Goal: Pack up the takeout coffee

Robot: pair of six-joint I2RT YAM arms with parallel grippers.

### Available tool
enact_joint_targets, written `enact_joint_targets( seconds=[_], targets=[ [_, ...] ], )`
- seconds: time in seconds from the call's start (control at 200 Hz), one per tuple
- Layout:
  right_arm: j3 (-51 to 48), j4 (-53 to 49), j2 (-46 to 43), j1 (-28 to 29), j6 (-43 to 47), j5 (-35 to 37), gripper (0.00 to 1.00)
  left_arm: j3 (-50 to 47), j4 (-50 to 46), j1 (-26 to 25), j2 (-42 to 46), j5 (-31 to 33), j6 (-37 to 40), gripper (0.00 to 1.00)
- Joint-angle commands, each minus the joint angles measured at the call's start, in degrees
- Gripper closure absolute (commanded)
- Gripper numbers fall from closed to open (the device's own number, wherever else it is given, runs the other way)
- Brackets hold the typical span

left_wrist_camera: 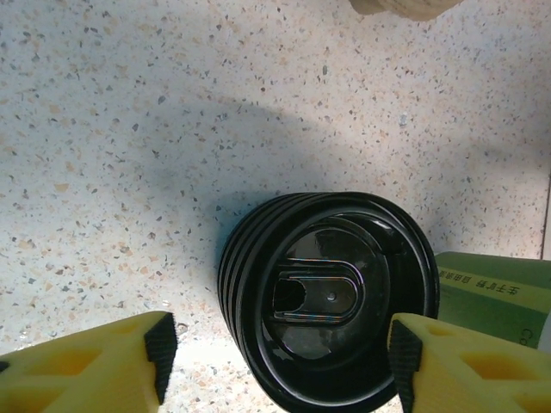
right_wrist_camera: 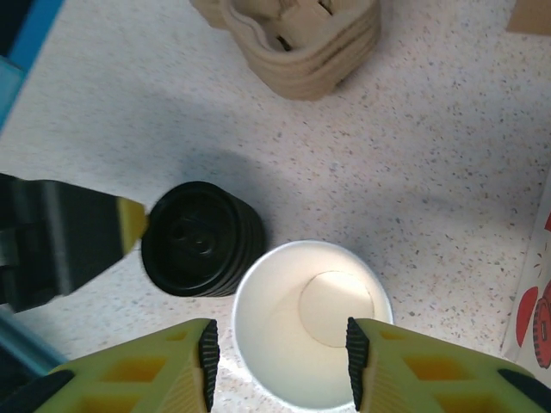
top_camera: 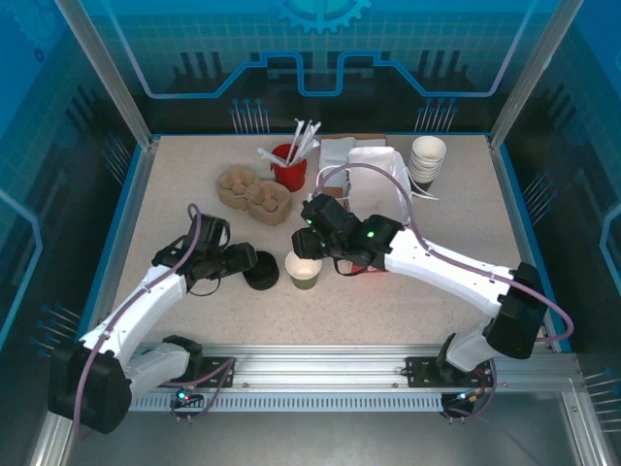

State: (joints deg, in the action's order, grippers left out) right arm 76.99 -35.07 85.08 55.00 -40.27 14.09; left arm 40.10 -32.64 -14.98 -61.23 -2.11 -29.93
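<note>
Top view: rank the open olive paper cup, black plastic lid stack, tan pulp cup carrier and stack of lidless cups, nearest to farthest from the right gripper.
From the right gripper:
1. Open olive paper cup, at its fingertips.
2. Black plastic lid stack, just left.
3. Tan pulp carrier, back left.
4. Lidless cup stack, back right.

Speckled table (top_camera: 184, 184) holds black lids (top_camera: 260, 268), olive cup (top_camera: 304, 271), carriers (top_camera: 254, 192).

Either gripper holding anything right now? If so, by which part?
Nothing looks held. Left gripper stands open astride the black lid stack; right gripper open above the paper cup, a gap showing at its rim.
</note>
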Motion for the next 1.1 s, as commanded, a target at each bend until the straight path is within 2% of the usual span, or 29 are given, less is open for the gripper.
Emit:
enact_joint_targets(
  seconds=[0.0, 0.1, 0.48, 0.91, 1.001, 1.096],
  targets=[
    [0.6, -2.9, -3.7, -0.2, 1.0, -2.8, 0.54, 1.6, -0.7, -1.0, -1.4, 1.7, 1.0, 0.39],
    [-0.4, -3.8, -6.3, -0.2, 0.8, -2.8, 0.54, 1.6, -0.2, -1.4, -3.2, 1.4, 0.9, 0.48],
    [-6.2, -7.5, -14.1, -2.0, -0.6, -1.5, 0.54, 2.2, 0.4, -2.9, -7.1, 2.7, 0.8, 0.64],
    [-10.0, -9.4, -19.4, -5.8, -1.1, -1.6, 0.55, 4.3, -0.5, -3.6, -10.2, 5.0, 1.2, 0.7],
    [-10.4, -9.2, -19.9, -6.3, -1.0, -2.0, 0.55, 4.5, -0.7, -3.7, -10.2, 5.8, 1.4, 0.77],
    [-10.5, -9.6, -20.4, -6.6, -0.8, -2.1, 0.56, 4.7, -1.0, -3.7, -10.2, 6.3, 1.7, 0.77]
  ],
)
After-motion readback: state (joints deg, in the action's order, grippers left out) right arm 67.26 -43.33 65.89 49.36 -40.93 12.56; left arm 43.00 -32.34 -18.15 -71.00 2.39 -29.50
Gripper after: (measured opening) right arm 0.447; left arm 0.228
